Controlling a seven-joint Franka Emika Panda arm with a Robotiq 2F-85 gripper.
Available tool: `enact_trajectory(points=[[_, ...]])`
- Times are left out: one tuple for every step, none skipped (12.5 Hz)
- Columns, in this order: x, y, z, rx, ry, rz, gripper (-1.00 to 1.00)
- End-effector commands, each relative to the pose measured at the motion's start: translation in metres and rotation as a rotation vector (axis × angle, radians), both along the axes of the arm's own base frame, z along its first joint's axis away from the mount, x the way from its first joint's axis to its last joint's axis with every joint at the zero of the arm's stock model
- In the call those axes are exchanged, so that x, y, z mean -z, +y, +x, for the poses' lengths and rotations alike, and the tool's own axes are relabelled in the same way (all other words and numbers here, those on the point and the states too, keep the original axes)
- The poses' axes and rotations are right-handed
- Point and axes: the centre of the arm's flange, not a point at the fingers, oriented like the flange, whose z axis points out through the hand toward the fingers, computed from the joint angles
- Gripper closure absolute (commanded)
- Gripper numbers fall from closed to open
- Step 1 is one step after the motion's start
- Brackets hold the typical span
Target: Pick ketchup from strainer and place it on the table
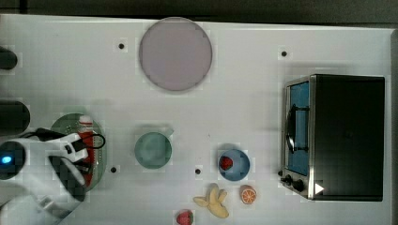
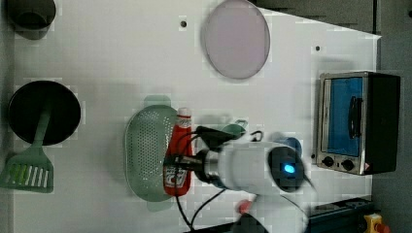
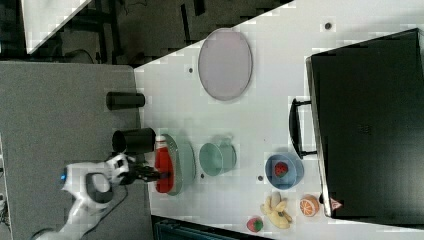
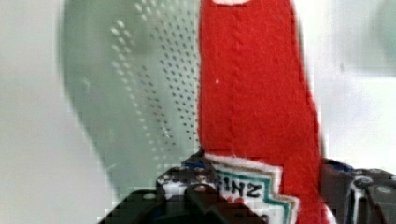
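Grasp stage of the pick: I have the hand (image 2: 187,162) closed around the lower, labelled part of the small red squeeze bottle of ketchup with its white cap (image 2: 178,153). In the wrist view a dark finger sits on each side of the bottle's label, pressed against the red body, so the hand is part-way closed and holding the bottle.

The bottle is held lengthwise above the pale green oval plastic strainer with a perforated bottom (image 2: 145,150), along the edge at the left view's right, cap pointing toward the left view's top. It has been lifted clear; I judge it is moving just above the basket.

The white arm reaches in from the left view's right, wrist roughly level with the bottle, cables looping beside it.

Next I would keep the bottle high enough to clear the strainer's rim, carry it to a bare patch of the large white worktop (image 1: 263,117) and lower it there. The round green cup (image 1: 153,149) stands near the strainer, so I would steer clear of it.
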Motion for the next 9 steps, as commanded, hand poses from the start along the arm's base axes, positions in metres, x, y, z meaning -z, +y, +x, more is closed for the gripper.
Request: enact_trajectory(points=[[-0.073, -0.014, 0.03, -0.036, -0.068, 0.015, -0.25], [-0.085, -0.033, 0.042, -0.063, -0.073, 0.0, -0.25], [-0.095, -0.055, 0.056, -0.071, -0.078, -0.013, -0.25], [-0.103, -0.08, 0.071, -0.069, -0.083, -0.021, -0.25], [-0.107, -0.109, 0.086, -0.059, -0.092, -0.025, -0.25], [-0.11, -0.14, 0.101, -0.048, -0.098, -0.028, -0.25], [-0.11, -0.171, 0.113, -0.03, -0.101, -0.031, -0.25], [-0.108, -0.202, 0.123, -0.01, -0.099, -0.034, -0.25], [-0.106, -0.232, 0.13, 0.007, -0.095, -0.038, -0.25]])
